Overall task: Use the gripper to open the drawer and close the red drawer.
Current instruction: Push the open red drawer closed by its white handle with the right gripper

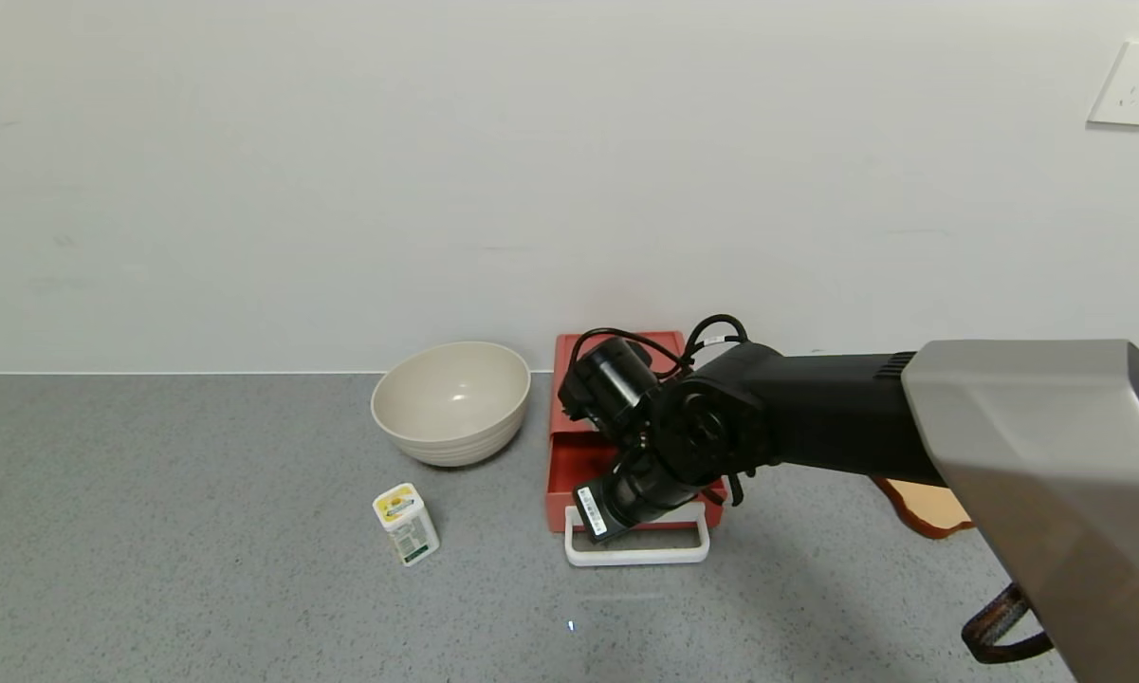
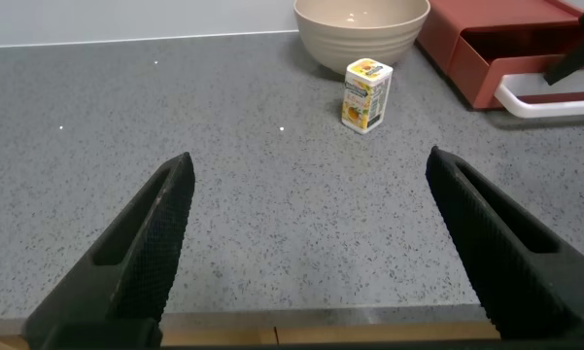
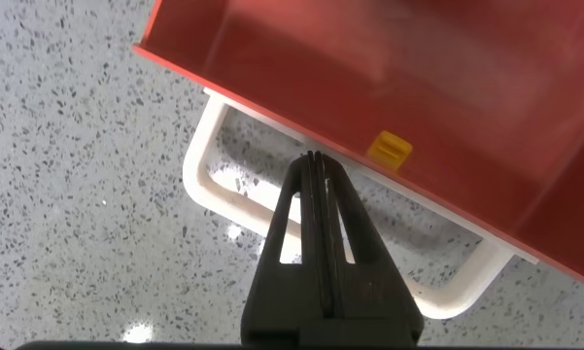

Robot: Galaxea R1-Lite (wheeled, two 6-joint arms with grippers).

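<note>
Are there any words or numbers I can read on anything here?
None can be read.
Small carton: printed label, too small to read.
White label on the right gripper: print too small to read.
Red drawer, bowl: no text.

You have wide free counter (image 1: 152,569) in the lower left of the head view, and also along the bottom edge under the white handle (image 1: 636,555). The right gripper (image 1: 596,520) sits inside this handle loop with fingers pressed together, and its arm crosses over the pulled-out tray of the drawer (image 1: 616,432), so from above the tray is blocked. The bowl (image 1: 450,400) stands just left of the drawer, and the small carton (image 1: 405,524) stands in front of the bowl.
</note>
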